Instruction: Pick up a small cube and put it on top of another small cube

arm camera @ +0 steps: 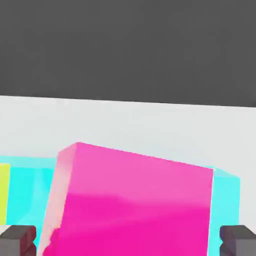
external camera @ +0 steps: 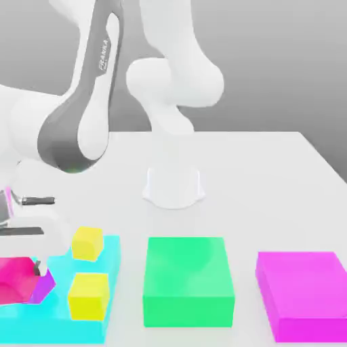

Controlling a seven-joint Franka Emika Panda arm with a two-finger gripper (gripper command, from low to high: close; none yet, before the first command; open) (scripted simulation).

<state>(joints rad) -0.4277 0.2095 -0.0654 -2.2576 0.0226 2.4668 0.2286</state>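
Pink cube on the cyan block; not yet picked up.
The jaws (arm camera: 128,241) stand wide, gripping nothing; the pink cube (arm camera: 135,205) sits between them, apparently atop the cyan block. Grasping, lifting and stacking appear outstanding.

Hot-pink cube (external camera: 15,281): plain, turned askew, seen over cyan block (external camera: 51,330). Purple by the hot-pink one in exterior view: unclear whether its side face or a separate cube, touching or not.
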